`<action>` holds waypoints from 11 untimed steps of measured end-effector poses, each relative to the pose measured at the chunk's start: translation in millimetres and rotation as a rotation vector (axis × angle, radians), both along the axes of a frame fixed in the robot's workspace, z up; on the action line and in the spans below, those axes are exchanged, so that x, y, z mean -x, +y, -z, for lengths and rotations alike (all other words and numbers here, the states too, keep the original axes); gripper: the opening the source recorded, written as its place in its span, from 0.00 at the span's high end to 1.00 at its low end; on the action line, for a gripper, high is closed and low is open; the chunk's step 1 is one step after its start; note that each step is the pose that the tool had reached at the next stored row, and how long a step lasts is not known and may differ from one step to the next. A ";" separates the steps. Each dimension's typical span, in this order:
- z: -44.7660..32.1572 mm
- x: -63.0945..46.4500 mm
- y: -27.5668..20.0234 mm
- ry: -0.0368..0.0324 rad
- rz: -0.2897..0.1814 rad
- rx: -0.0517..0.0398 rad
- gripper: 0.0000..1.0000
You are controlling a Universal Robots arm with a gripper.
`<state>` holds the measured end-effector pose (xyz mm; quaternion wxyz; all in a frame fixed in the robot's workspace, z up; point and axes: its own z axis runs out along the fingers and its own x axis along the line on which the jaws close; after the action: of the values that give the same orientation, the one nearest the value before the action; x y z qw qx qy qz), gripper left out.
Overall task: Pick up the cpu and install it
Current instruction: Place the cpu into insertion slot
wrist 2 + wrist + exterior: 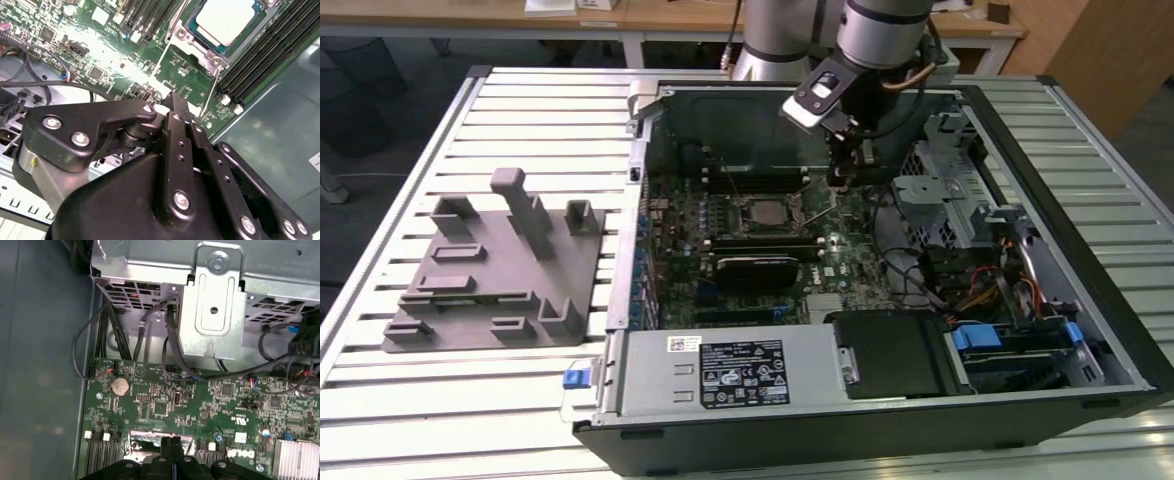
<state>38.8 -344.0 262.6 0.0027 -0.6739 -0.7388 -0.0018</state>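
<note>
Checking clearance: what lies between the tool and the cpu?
In the second wrist view, the socket frame, a thin metal lever and green board lie between the tool and the cpu.

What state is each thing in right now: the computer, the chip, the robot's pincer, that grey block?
Computer case: lying flat, side open, insides showing.
Chip: sitting in its socket on the green board.
Pincer: shut, nothing visible in it, above the green board near the socket.
Grey block: resting on the table, apart from the case.
</note>
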 end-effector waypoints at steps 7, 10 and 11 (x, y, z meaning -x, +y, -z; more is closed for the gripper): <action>4.3 -6.8 8.4 0.0001 -0.001 -0.0001 0.89; 7.2 -11.3 9.9 0.0009 -0.001 -0.0002 0.89; 8.1 -13.1 10.1 0.0013 0.000 0.0000 0.89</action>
<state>51.9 -333.9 254.5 0.0032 -0.6737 -0.7390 -0.0014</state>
